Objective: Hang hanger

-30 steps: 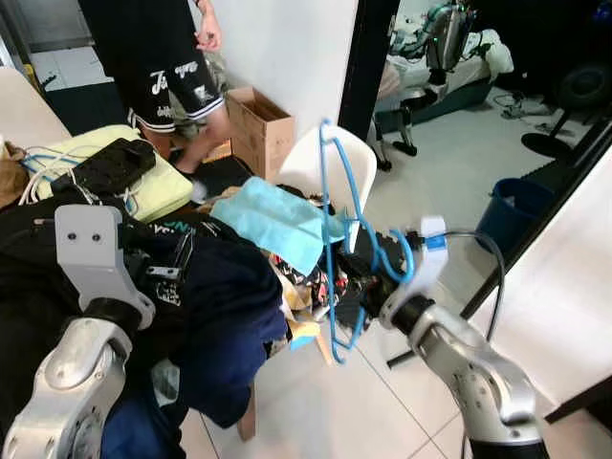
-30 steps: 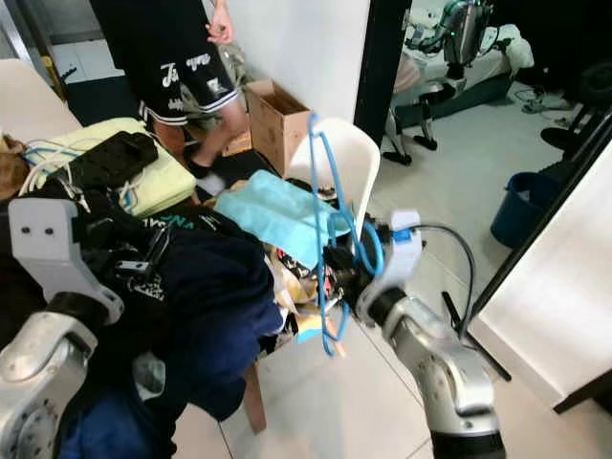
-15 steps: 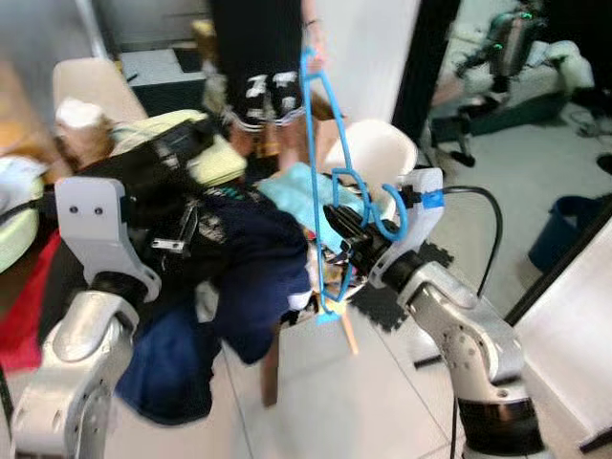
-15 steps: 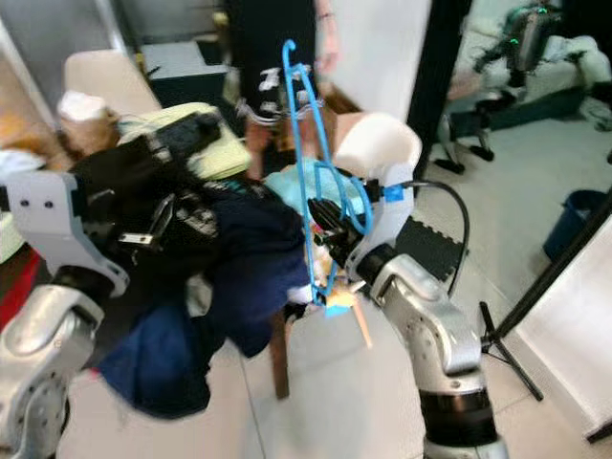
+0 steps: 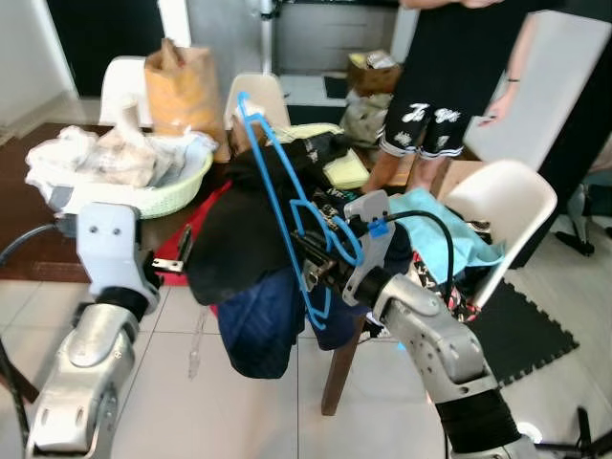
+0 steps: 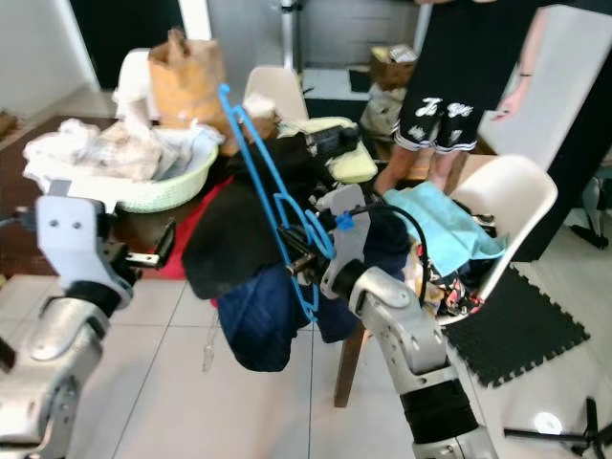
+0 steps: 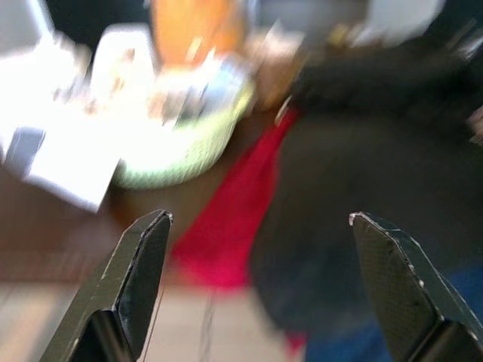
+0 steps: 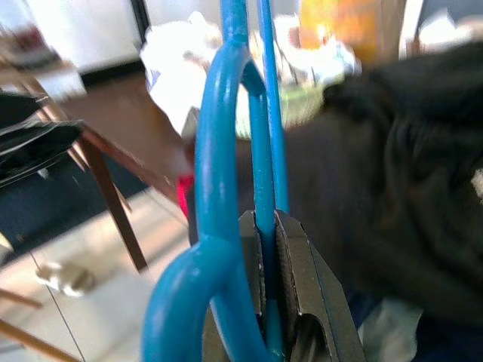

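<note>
I'm holding the blue plastic hanger (image 5: 287, 206) with my right gripper (image 5: 311, 268), fingers clamped on its wire, in front of the dark clothes pile (image 5: 253, 225) draped over the edge of the brown table. My left gripper (image 7: 260, 290) is hovering with fingers spread near the brown table's (image 5: 29, 244) edge.

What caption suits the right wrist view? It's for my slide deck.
Right hand shut on a blue hanger, dark clothes behind.

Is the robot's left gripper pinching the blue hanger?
No, the left gripper is open with nothing between its fingers, while the right gripper is the one clamped on the blue hanger.
</note>
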{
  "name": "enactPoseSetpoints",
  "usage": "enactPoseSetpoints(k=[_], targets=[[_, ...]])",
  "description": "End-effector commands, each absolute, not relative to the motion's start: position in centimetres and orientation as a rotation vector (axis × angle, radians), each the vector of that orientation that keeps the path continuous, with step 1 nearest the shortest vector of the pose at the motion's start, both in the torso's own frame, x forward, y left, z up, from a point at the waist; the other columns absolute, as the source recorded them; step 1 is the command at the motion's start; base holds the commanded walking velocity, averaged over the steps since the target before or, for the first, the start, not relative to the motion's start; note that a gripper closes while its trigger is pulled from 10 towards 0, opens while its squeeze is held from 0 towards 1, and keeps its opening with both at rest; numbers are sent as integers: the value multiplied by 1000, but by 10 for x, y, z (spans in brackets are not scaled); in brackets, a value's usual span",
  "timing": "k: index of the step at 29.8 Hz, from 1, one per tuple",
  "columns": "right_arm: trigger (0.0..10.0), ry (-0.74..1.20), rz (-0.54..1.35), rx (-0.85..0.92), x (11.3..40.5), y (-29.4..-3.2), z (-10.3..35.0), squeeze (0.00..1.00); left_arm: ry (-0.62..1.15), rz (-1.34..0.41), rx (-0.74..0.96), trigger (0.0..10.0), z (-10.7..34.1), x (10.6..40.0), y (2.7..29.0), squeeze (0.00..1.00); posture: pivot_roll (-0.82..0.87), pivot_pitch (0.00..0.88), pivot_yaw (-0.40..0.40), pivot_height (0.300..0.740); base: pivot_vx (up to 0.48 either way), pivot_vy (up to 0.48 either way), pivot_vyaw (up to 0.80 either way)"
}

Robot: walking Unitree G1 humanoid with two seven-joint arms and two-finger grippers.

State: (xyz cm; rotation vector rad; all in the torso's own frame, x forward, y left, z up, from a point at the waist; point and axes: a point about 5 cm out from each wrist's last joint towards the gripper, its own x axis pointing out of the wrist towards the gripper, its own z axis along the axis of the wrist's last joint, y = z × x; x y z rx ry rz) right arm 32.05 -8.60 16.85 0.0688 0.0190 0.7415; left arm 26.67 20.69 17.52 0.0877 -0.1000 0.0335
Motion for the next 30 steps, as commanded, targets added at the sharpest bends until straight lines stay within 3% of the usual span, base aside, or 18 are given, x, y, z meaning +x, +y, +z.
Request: enactPoseSetpoints(k=[1, 9, 15, 17, 19, 21, 22, 27, 28, 30], targets=[[10000, 29, 710, 14, 326, -89, 160, 0, -85, 26, 92, 10000, 166, 269, 205, 0, 64, 0, -71, 736, 0, 0, 0], [10000, 50, 666, -20, 335, -91, 152, 0, -43, 32, 96, 10000, 150, 268, 209, 0, 77, 0, -70, 736, 0, 0, 0], [10000, 95, 578, -26, 338, -109, 137, 0, -67, 40, 145, 10000, 145, 261, 208, 0, 87, 0, -66, 736, 0, 0, 0], [10000, 90, 586, 50, 337, -114, 138, 0, -95, 37, 161, 10000, 150, 262, 208, 0, 69, 0, -59, 736, 0, 0, 0], [10000, 68, 634, 129, 335, -115, 143, 0, -119, 27, 174, 10000, 154, 264, 207, 0, 58, 0, -54, 736, 0, 0, 0], [10000, 25, 799, 182, 326, -110, 153, 0, -143, -2, 186, 10000, 156, 271, 201, 0, 47, 0, -50, 736, 0, 0, 0], [0, 9, 852, 194, 323, -108, 158, 0, -155, -16, 182, 10000, 157, 274, 198, 0, 40, 0, -55, 736, 0, 0, 0], [0, -16, 902, 184, 322, -105, 164, 0, -174, -30, 176, 10000, 159, 279, 193, 0, 22, 0, -58, 736, 0, 0, 0], [5412, -28, 909, 171, 322, -104, 167, 0, -182, -42, 170, 10000, 159, 282, 191, 0, 13, 0, -63, 736, 0, 0, 0], [5412, -28, 909, 171, 322, -104, 167, 0, -182, -42, 170, 10000, 159, 282, 191, 0, 13, 0, -63, 736, 0, 0, 0]])
